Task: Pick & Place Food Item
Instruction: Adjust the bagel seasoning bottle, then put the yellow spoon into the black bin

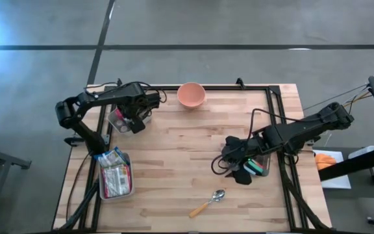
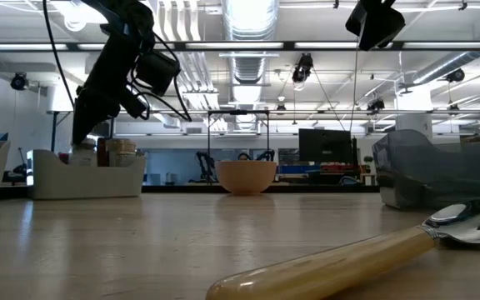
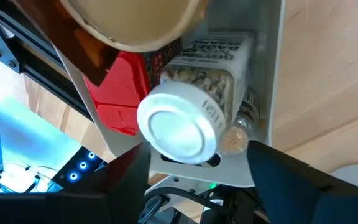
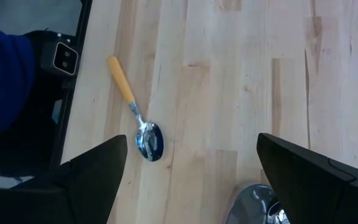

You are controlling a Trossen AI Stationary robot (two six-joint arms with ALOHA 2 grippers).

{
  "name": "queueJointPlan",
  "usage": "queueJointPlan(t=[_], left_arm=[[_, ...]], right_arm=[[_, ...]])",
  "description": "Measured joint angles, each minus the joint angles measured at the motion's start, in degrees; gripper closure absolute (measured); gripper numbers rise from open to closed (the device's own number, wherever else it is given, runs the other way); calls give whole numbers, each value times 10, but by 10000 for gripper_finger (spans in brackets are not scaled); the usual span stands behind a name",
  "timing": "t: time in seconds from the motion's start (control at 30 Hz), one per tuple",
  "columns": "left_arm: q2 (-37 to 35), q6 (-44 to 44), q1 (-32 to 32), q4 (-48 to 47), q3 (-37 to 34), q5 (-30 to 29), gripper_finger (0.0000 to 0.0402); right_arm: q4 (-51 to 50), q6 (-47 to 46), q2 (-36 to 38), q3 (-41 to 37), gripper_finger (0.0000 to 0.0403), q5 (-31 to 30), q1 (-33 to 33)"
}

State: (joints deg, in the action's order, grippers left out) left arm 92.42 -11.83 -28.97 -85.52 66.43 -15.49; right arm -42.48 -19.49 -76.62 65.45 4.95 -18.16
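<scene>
One clear jar [image 3: 191, 99] of nuts, round white lid, lies in its bin [image 3: 263, 74]. Left pincer [image 3: 194, 177] straddles it, parted, not gripping. Right pincer [image 4: 191, 180] gapes wide, empty, over the wooden counter [image 4: 241, 74].

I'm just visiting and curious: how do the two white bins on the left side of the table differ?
The far bin sits by the table's far left edge, under the left gripper; the near bin lies by the front left corner with no arm over it. The far bin holds a white-capped jar and a red package; the near bin holds flat printed packets. Both are white plastic.
</scene>
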Motion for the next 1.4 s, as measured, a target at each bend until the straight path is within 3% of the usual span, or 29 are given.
queueJointPlan(t=[0.3, 0.53, 0.8, 1.0, 1.1, 1.2, 1.4], left_arm=[[0, 0, 0, 0, 0, -6, 81], [-12, -11, -1, -8, 12, -21, 79], [-102, -103, 16, 15, 43, -16, 78], [-196, -164, 101, 143, 18, -6, 78], [-225, -168, 157, 213, 3, 28, 78], [-231, -173, 219, 253, 0, 57, 78], [-222, -188, 321, 272, -1, 56, 78]], right_arm=[[1, 0, 0, 0, 45, 0, -1], [3, 0, 0, 0, 45, 0, -1], [55, -18, 0, 0, 45, -40, 1], [119, -49, -26, -4, 45, -49, 0], [141, -104, -58, -4, 45, -20, 0], [171, -138, -99, -4, 45, 25, -3], [220, -144, -177, 23, 45, 83, -26]])
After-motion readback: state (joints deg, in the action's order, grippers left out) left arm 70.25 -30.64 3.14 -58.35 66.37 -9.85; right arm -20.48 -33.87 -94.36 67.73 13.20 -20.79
